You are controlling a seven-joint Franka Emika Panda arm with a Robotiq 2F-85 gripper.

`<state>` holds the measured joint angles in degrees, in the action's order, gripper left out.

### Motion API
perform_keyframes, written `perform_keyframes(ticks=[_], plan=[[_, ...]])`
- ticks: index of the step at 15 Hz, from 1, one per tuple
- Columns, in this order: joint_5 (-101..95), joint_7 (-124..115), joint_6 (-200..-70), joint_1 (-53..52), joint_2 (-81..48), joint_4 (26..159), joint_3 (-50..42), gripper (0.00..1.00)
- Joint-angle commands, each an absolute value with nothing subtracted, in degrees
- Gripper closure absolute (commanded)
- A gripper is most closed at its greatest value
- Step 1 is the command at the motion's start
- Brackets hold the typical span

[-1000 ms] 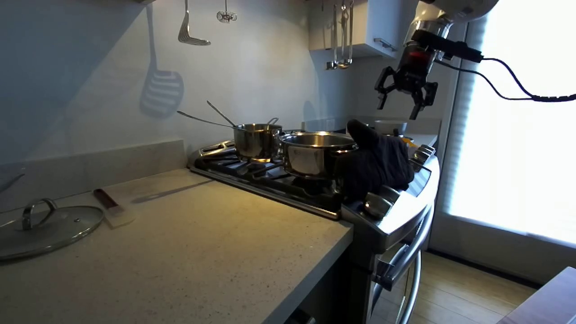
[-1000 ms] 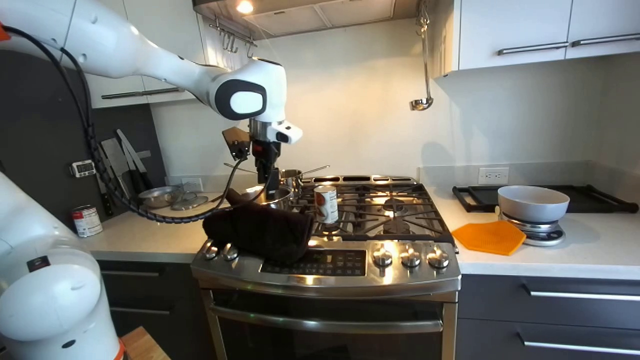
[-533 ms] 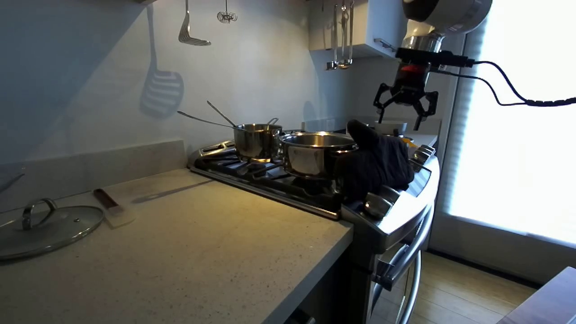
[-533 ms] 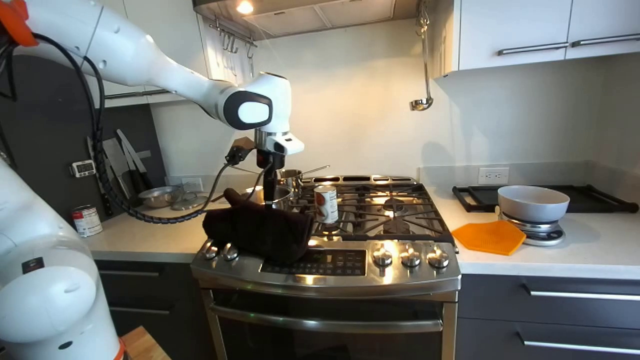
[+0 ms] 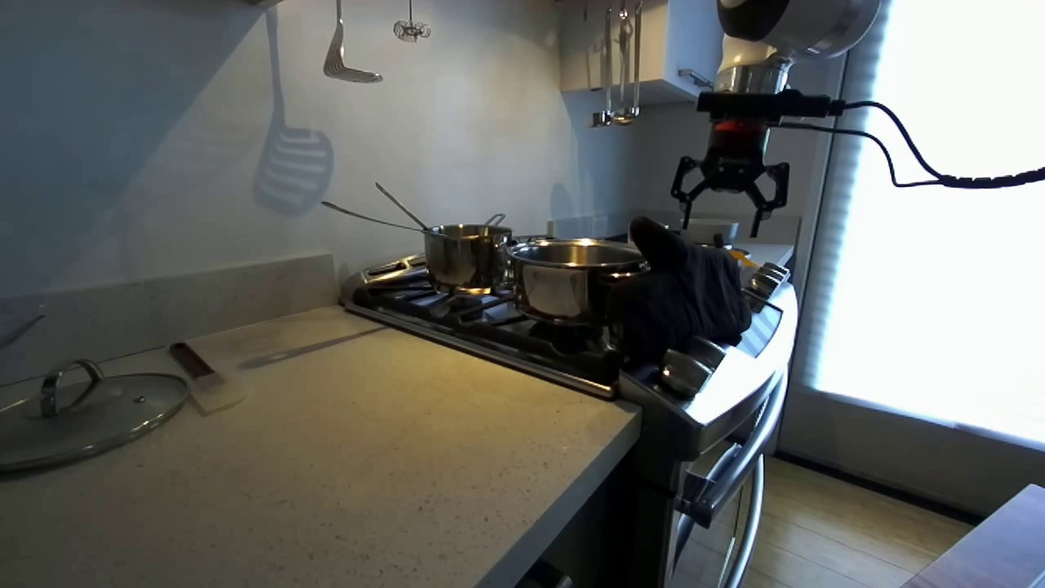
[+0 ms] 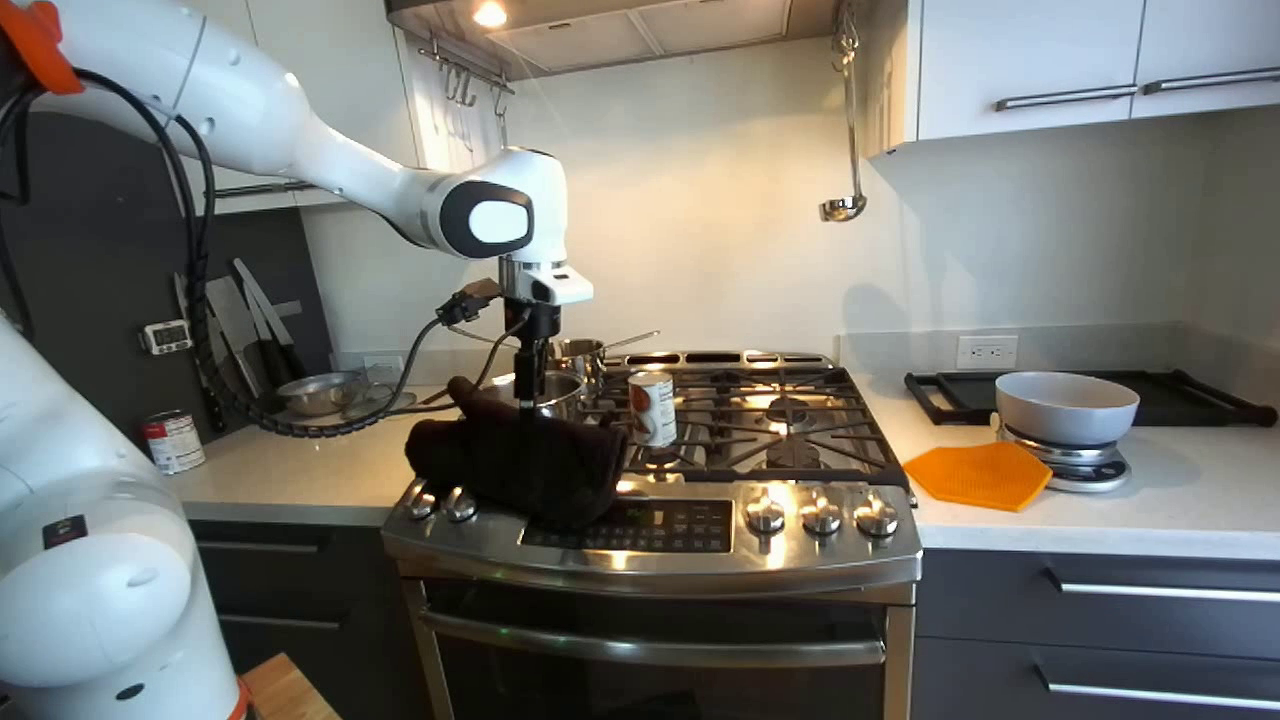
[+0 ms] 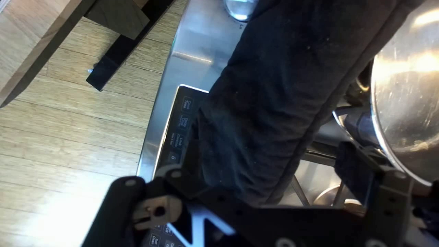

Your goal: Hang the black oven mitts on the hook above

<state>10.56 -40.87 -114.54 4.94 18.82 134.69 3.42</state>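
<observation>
A black oven mitt [image 5: 686,302] lies over the front knobs and control panel of the stove, its thumb pointing up, beside the steel pot. It also shows in an exterior view [image 6: 520,465] and fills the middle of the wrist view [image 7: 274,92]. Only one mitt can be made out. My gripper [image 5: 722,229] is open and points down just above the mitt; it also shows from the side [image 6: 528,400]. In the wrist view the fingers [image 7: 269,149] stand apart on either side of the mitt's end, holding nothing. Metal hooks [image 6: 462,88] hang from a rail under the hood at the left.
A large steel pot [image 5: 575,282] stands right behind the mitt, with a smaller pot [image 5: 467,257] farther back. A can [image 6: 652,410] stands on the grates. A ladle [image 6: 845,205] hangs at the right. An orange pad [image 6: 980,475] and bowl [image 6: 1066,405] are on the right counter.
My gripper has come down closer to the mitt and turned from tilted to pointing straight down. It has shifted slightly down in both exterior views. The mitt has not moved.
</observation>
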Motion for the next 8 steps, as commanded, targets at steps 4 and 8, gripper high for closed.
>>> perform_keyframes(ticks=[4,8], plan=[[11.39,-43.46,-115.23,5.33,17.00,133.88,2.45,0.00],[11.72,-46.54,-115.23,5.62,14.91,132.93,1.85,0.00]])
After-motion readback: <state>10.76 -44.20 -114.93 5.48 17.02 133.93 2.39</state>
